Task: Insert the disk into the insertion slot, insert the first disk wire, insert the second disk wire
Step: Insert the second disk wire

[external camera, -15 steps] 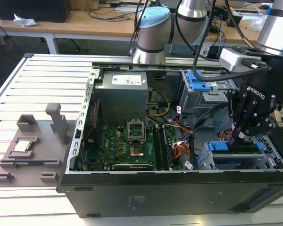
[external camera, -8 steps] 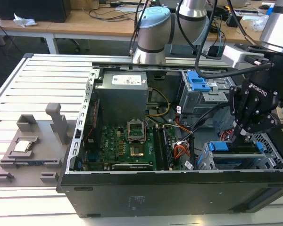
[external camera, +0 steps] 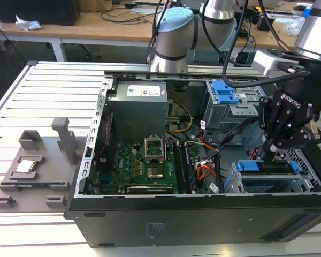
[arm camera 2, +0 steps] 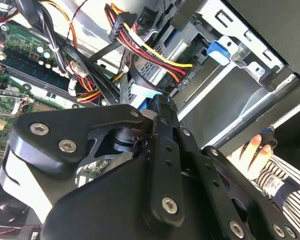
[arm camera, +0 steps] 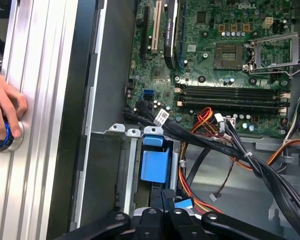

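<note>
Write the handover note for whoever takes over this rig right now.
End effector: fingers shut, tips low over one end of the disk. Whether they pinch a connector cannot be seen.
Flat silver hard drive in its bright blue plastic carrier: sits in the boxy grey perforated sheet-metal drive cage, at the exterior view's right of the open computer case.
Done: the disk looks inserted.
Left: both disk wires, as far as I can tell. The red, yellow and black wire bundle runs close to the cage; no plug visibly seated.
A person's hand rests on a round button on the aluminium table.
</note>
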`<state>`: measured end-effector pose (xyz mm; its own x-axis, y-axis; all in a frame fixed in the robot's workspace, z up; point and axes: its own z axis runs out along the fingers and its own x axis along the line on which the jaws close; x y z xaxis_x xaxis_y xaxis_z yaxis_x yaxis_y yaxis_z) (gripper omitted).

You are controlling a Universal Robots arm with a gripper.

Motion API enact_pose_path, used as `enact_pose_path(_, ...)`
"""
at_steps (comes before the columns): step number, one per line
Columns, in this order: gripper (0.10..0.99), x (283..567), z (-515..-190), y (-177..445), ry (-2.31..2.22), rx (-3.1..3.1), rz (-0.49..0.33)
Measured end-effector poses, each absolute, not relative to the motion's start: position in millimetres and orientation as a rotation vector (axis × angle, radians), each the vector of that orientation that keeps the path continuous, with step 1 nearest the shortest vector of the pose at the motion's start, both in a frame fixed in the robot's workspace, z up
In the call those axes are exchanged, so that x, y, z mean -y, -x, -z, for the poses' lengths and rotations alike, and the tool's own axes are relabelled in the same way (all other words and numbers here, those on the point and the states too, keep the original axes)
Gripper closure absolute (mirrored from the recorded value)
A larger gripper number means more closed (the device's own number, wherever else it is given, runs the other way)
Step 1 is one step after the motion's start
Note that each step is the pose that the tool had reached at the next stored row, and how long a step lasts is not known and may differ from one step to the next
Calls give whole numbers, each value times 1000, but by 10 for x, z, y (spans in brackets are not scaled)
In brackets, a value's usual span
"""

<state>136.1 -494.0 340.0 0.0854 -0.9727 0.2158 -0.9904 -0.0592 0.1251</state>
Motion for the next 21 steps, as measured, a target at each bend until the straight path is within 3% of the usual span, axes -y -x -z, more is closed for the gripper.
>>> enact_pose_path(15, 957, 5043, -3333, -1431, -2089, 2002, -86)
enact_pose_path(16, 902, 5043, -3367, -1431, -2091, 2004, -82)
enact_pose_path(21, 902, 5043, -3540, -1431, -2096, 2007, -75)
